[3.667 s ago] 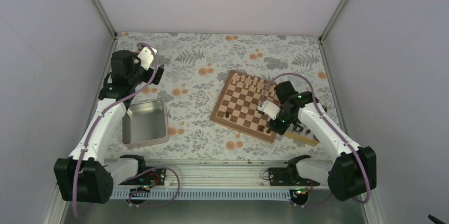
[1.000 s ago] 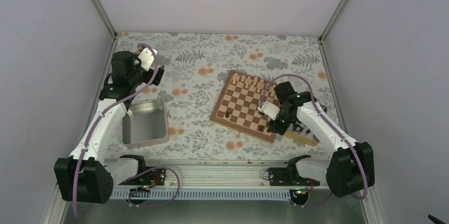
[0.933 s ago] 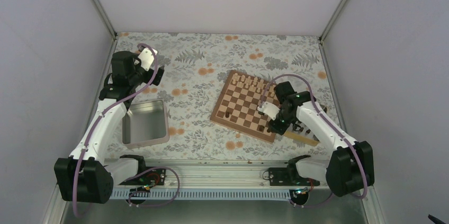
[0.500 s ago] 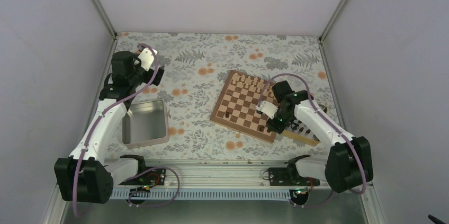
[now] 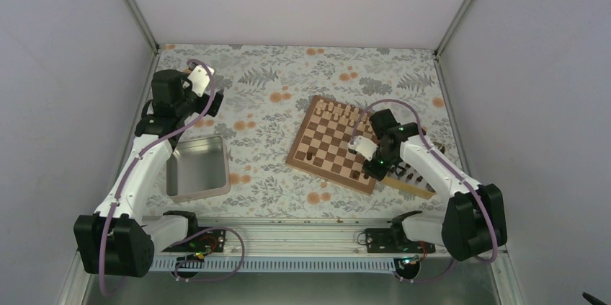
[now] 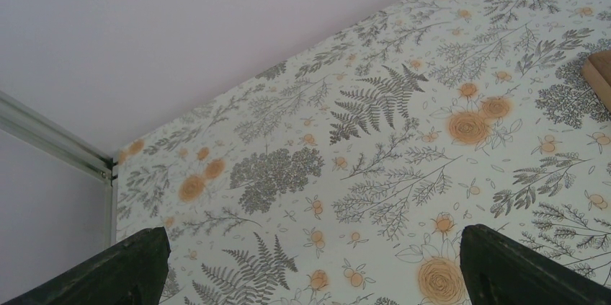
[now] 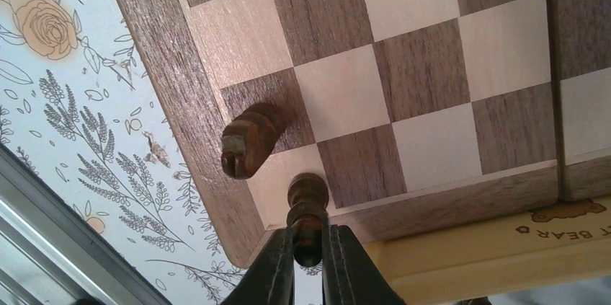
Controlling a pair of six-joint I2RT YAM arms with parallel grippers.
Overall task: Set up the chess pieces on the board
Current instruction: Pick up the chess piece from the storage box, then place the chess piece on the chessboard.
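Observation:
My right gripper point(image 7: 308, 247) is shut on a dark brown chess piece point(image 7: 308, 204), holding it upright over the near right corner of the board point(image 7: 432, 67). Another dark piece point(image 7: 248, 139) stands on a dark square just beside it. In the top view the right gripper point(image 5: 376, 169) hovers at the near right corner of the board point(image 5: 328, 148), where a few dark pieces point(image 5: 310, 153) stand. My left gripper point(image 6: 317, 276) hangs open over the floral cloth, far to the left of the board, with nothing between its fingers point(image 6: 137, 262).
Pale cream pieces point(image 5: 339, 112) line the board's far edge. A light wooden tray point(image 5: 416, 185) with more dark pieces lies against the board's right side. A grey metal tin point(image 5: 198, 168) sits near the left arm. Walls enclose the table.
My right gripper has closed on the dark piece, and the arm has shifted slightly left toward the board's corner. The left arm has not moved.

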